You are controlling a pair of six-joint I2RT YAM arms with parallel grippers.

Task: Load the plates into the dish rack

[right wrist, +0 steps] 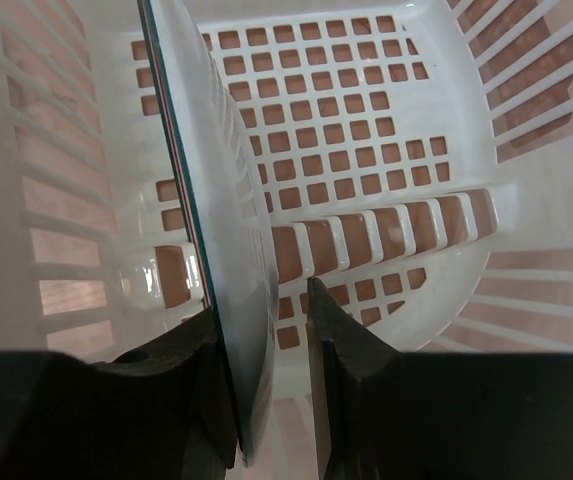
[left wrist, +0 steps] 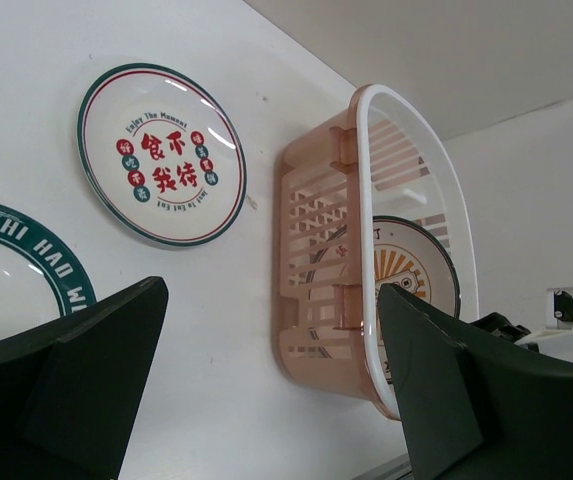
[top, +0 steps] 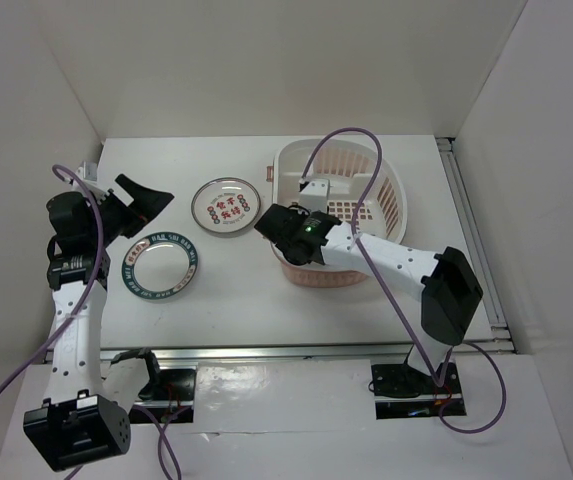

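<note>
Two lie flat on the counter (top: 236, 300): the red-character plate (top: 224, 206) and the teal-rimmed plate (top: 162, 267). The orange-centred plate (right wrist: 216, 200) stands on edge inside the dish rack (top: 394, 200) (hidden from above by the right arm (top: 386, 260)). The right claw (right wrist: 263, 310) straddles it, slightly parted, with a gap at one finger. The left claw (top: 156, 205) gapes wide and empty.

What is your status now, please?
Left fingers open, empty. Right fingers open around orange plate, on edge in dish rack. Red-character plate, teal-rimmed plate on table. Path clear.

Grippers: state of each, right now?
Left gripper: wide open, empty.
Right gripper: partly open around the upright plate in the dish rack; a gap shows beside one finger, so it is not clamped.
</note>
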